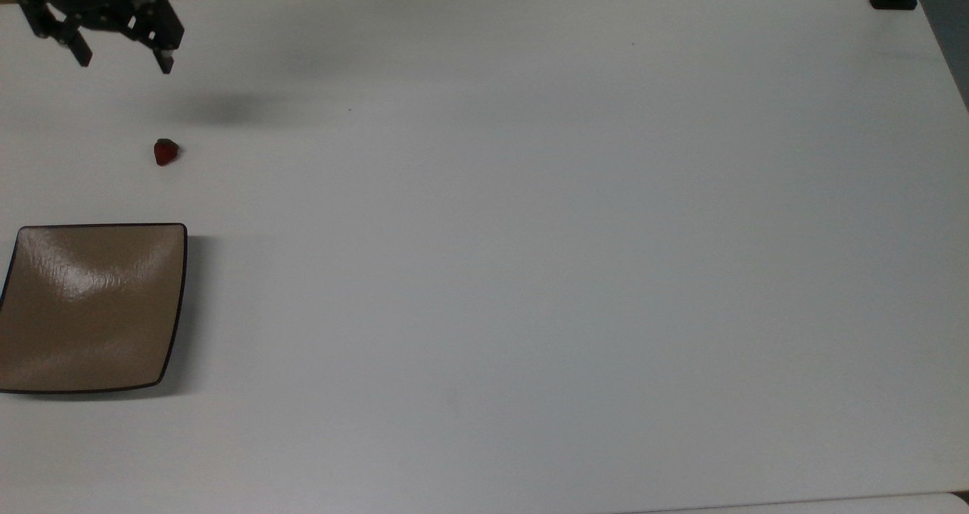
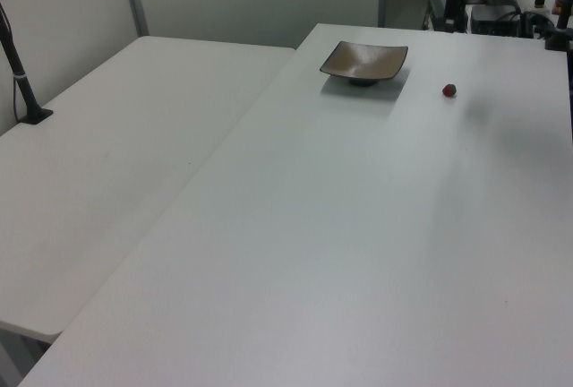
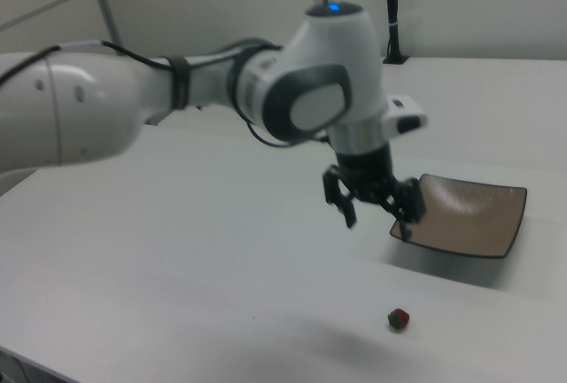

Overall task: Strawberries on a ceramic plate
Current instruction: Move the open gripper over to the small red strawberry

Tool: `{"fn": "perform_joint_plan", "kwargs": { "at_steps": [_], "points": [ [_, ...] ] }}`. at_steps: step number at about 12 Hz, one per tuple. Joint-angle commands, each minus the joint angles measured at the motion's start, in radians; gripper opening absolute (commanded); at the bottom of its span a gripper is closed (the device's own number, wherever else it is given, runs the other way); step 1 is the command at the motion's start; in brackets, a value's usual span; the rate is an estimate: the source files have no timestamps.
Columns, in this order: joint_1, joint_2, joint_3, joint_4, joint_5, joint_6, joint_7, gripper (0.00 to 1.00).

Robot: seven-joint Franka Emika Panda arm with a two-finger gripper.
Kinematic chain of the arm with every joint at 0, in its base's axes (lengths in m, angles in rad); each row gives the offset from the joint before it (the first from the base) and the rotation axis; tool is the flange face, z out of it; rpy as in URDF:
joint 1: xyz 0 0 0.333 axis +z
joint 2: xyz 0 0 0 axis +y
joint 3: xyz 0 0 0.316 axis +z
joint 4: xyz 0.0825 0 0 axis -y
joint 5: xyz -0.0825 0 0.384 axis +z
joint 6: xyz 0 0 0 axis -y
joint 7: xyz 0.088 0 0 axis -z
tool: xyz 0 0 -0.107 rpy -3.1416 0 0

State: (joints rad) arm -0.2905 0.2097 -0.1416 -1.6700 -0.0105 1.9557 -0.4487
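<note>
Top view: end effector (image 1: 121,61) at far-left corner, fingers spread, nothing held. Strawberry (image 1: 166,151) on counter (image 1: 530,234), nearer than end effector & slightly to top view's right. Ceramic plate (image 1: 91,306) nearer again, apart from berry.

Left view: strawberry (image 2: 449,90) on bare counter to left view's right of plate (image 2: 364,61). No clear long axis.

Right view: end effector (image 3: 373,214) hangs above counter, fingers down, released; arm reaches in from right view's left. Strawberry (image 3: 399,318) below, slightly right. Next, prob.: shift over berry, descend.
</note>
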Motion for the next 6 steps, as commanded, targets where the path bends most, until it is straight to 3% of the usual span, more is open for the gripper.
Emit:
{"fn": "perform_joint_plan", "kwargs": {
  "at_steps": [1, 6],
  "points": [
    [-0.01, 0.051, -0.024, -0.043, -0.002, 0.058, -0.128, 1.0],
    [-0.021, 0.14, -0.024, -0.128, -0.006, 0.239, -0.174, 1.0]
  ]
}}
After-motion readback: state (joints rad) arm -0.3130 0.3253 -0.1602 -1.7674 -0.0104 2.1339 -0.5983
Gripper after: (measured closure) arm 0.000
